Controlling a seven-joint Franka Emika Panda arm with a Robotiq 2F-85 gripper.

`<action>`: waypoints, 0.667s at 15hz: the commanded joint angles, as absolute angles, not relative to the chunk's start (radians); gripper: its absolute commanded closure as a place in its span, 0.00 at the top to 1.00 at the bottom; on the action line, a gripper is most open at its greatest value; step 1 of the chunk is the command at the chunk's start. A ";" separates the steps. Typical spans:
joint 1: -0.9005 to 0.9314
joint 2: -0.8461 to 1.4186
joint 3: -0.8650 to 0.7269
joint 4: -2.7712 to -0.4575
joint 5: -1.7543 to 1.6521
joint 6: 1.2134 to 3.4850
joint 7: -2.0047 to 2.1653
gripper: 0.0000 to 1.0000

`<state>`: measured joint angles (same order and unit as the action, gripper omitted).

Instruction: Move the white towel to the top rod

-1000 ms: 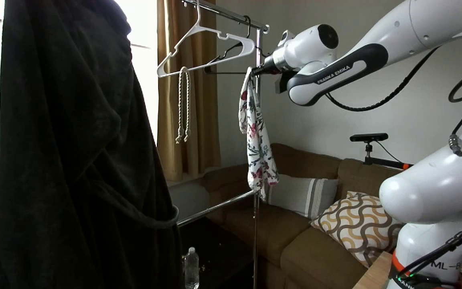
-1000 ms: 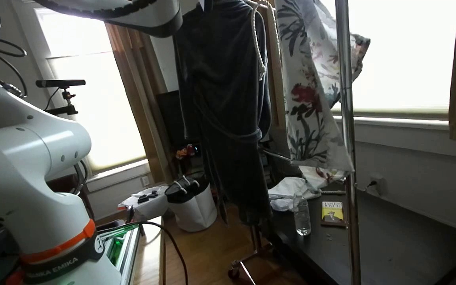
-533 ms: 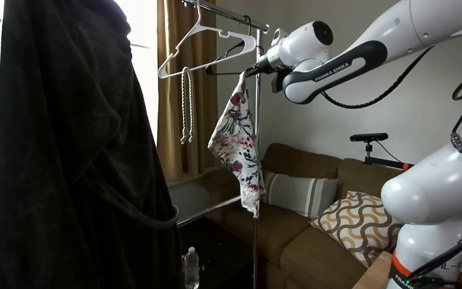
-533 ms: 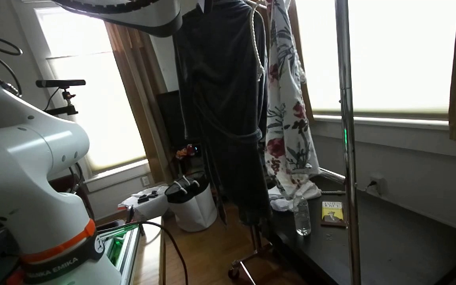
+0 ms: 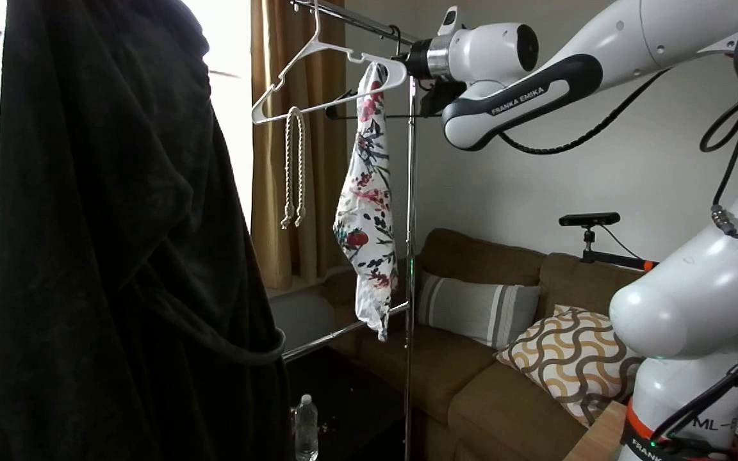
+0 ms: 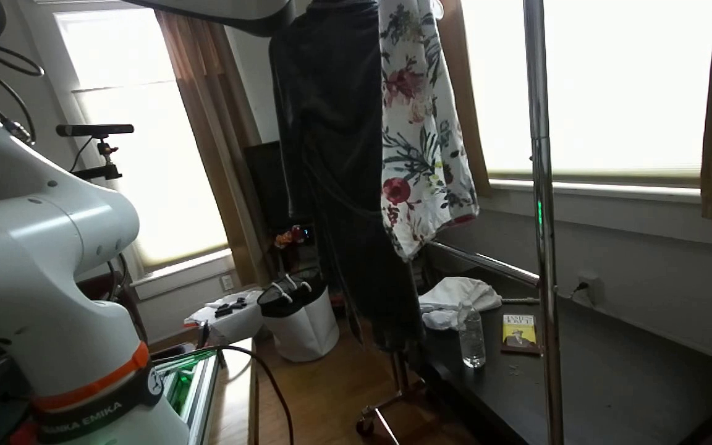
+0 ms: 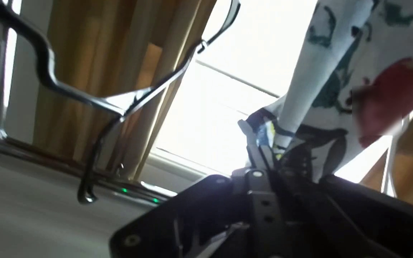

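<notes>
White towel (image 5: 369, 192), top in end effector (image 7: 275, 154)

Arm (image 5: 647, 32) carried high. In both exterior views the base (image 5: 670, 384) stands upright, orange band (image 6: 87, 389) round it. In an exterior view the forearm (image 5: 532, 105) slants down to a low bend; wrist (image 5: 487, 52) just above that bend, roughly level, tool (image 7: 277, 156) pointing to frame left, far end hidden. In an exterior view the forearm shows cropped at the upper edge. Wrist view: tool dark, entering from below, fingers (image 7: 265, 161) close together in a pinch.
</notes>
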<state>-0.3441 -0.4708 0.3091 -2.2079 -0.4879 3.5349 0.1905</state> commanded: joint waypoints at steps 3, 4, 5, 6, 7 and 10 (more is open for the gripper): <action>-0.220 -0.411 0.259 -2.147 -0.440 3.561 0.092 0.02; -0.224 -0.408 0.261 -2.146 -0.441 3.561 0.093 0.02; -0.231 -0.408 0.263 -2.148 -0.441 3.561 0.094 0.01; -0.224 -0.383 0.266 -2.140 -0.435 3.614 0.100 0.01; -0.213 -0.353 0.270 -2.122 -0.428 3.683 0.105 0.01; -0.097 -0.281 0.225 -2.082 -0.433 3.805 0.119 0.01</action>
<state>-0.1530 -0.3565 0.2366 -2.1414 -0.3998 3.6989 0.0701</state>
